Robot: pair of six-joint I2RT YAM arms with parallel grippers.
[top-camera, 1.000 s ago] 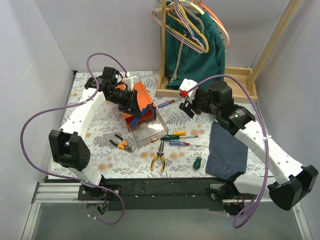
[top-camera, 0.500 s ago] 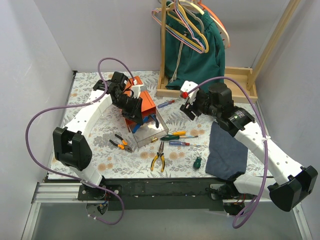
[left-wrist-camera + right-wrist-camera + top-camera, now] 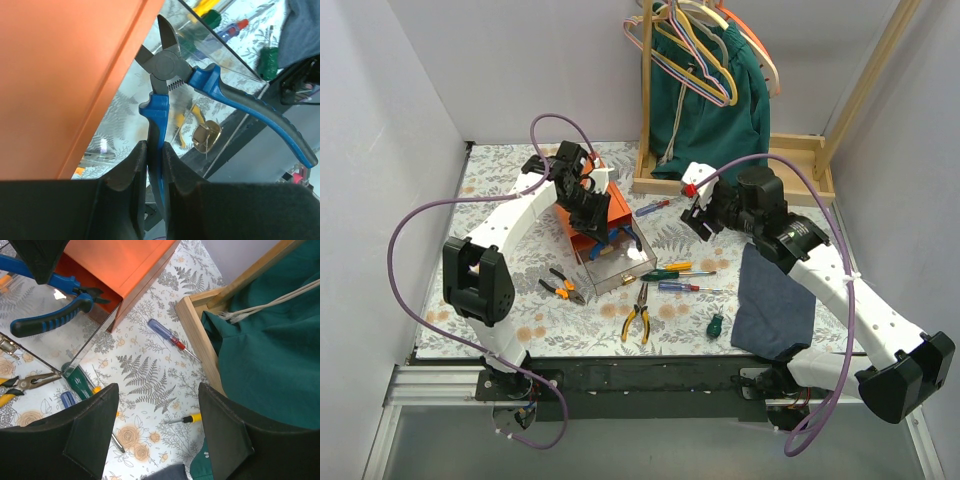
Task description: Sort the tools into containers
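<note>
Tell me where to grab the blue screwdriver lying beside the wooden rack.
Grip the blue screwdriver by its thick handle, from straight above, pinching across its length. It lies flat, handle end away from the wooden rack base.

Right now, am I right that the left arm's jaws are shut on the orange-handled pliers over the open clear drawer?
Not quite: the pliers are blue-handled, not orange-handled. The left wrist view shows the left gripper with its jaws shut on one blue handle, over the open clear drawer.
</note>
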